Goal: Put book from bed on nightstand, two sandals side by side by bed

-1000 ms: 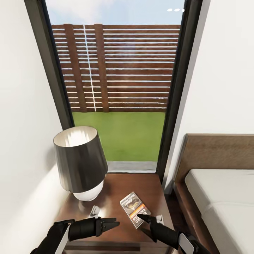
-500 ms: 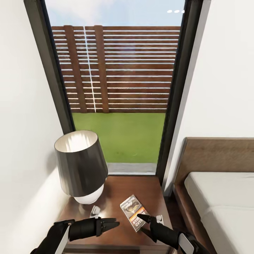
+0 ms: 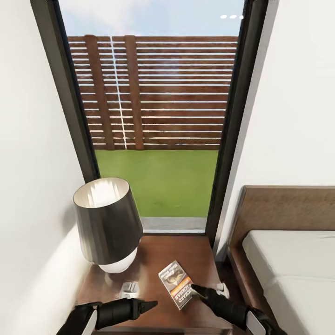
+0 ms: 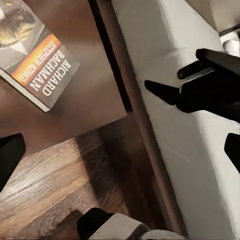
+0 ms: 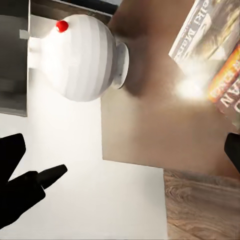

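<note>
- Right by the tip of the right gripper (image 3: 197, 291) sits the book (image 3: 176, 284), lying flat on the nightstand (image 3: 195, 253), cover up with the orange band facing the robot. The tip looks like it's at the book's near corner, but I honestly can't tell if it's actually touching.
- Right jaws: the head view makes them look drawn to a point, while the right wrist view has dark finger bits at opposite edges of the shot, so can't say whether they're spread or closed. Nothing is held between them as far as I can see.
- Left gripper (image 3: 148, 305) hovers over the front part of the nightstand, pointing toward the right gripper, with the book between and just beyond the two tips. Its jaws come to a narrow point in the head view, but same deal, can't call it.
- Beyond the left jaws stands a lamp (image 3: 108, 223) with a dark shade and white round base, and the small white thing (image 3: 129, 289) between the lamp and the left tip is part of the left gripper.
- Off to the outer side of the right jaws is the bed (image 3: 288, 260), light-grey mattress in a brown frame.
- Left wrist view gets "RICHARD BACHMAN" on the book (image 4: 37, 60) nice and readable.
</note>
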Motion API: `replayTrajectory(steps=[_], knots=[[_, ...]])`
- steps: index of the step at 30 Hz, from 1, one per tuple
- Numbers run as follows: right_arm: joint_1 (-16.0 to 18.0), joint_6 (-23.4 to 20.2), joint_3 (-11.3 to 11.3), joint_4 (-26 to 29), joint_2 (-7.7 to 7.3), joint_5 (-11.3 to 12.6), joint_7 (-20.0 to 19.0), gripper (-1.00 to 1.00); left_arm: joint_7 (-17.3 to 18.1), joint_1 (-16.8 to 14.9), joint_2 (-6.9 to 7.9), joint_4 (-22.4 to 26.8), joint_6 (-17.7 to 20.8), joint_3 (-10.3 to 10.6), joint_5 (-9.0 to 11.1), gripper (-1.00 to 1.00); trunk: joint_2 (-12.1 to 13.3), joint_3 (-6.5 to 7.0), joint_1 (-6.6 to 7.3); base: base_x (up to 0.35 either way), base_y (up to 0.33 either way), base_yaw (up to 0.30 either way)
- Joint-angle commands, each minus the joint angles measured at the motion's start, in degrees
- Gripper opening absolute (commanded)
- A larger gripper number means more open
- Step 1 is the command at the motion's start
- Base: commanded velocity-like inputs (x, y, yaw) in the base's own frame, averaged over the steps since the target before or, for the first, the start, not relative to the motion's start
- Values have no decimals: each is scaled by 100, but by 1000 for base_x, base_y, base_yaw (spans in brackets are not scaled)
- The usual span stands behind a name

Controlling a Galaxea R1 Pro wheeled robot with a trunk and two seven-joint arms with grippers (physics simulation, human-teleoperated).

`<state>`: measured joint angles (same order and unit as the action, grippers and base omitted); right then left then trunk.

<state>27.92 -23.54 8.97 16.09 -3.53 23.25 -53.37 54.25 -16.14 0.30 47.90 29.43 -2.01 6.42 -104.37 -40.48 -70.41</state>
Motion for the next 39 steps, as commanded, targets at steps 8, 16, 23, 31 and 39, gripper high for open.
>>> replayTrajectory(steps=[8,16,23,31,39], knots=[[-14,1233,0,-31,-662,-1675,-5,100,-1044,-4,-1,-1309,-1103,2,-85,100,320,139,177,0,0,0],[-15,1742,4,-875,-716,-2290,52,100,-1572,-4,-13,-1953,-1708,9,-104,100,641,283,353,0,0,0],[-15,1764,0,-1029,-719,-2367,62,100,-2091,-4,-21,-2010,-1736,17,-105,100,921,408,507,0,0,0],[-22,1765,0,-1233,-703,-2811,68,100,-2965,2,-43,-2162,-1763,22,-98,100,1242,552,682,0,0,0],[-24,1765,0,-1378,-701,-2877,65,100,-4366,4,-176,-2516,-2298,17,-97,100,1563,696,858,0,0,0]])
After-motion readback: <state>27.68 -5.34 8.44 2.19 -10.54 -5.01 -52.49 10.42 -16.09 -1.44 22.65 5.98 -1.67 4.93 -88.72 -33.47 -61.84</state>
